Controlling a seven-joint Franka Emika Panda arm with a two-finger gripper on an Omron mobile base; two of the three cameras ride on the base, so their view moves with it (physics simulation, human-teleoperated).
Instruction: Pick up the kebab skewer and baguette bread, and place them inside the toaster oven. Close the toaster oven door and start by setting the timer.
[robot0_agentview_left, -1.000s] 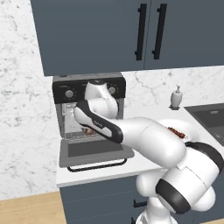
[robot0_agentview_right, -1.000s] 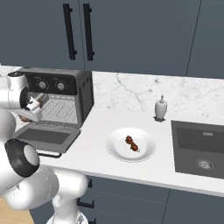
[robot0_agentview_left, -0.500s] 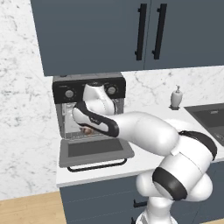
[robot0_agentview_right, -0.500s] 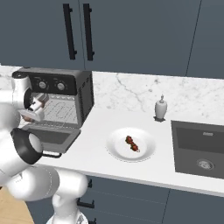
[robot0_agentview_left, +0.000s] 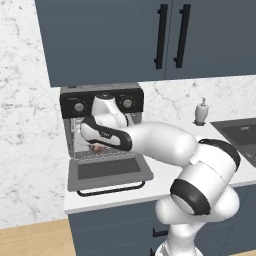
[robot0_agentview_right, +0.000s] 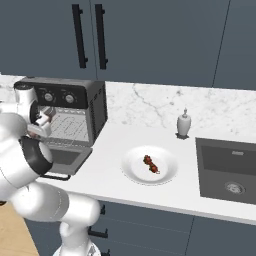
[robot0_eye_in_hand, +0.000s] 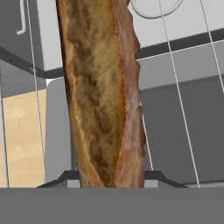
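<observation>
Here, at the counter's left end, the toaster oven (robot0_agentview_right: 70, 117) stands with the toaster oven door (robot0_agentview_left: 107, 171) dropped flat toward six o'clock. The gripper (robot0_agentview_left: 96, 146) sits at the oven's mouth, jaws clamped on the baguette bread (robot0_eye_in_hand: 103, 96), which runs from twelve to six o'clock in the hand view, over the wire rack (robot0_eye_in_hand: 183, 109). Farther right, at the oven's three o'clock, the kebab skewer (robot0_agentview_right: 150, 164) lies on a white plate (robot0_agentview_right: 131, 169). A soap dispenser (robot0_agentview_right: 184, 123) stands beyond, then the sink (robot0_agentview_right: 227, 170).
</observation>
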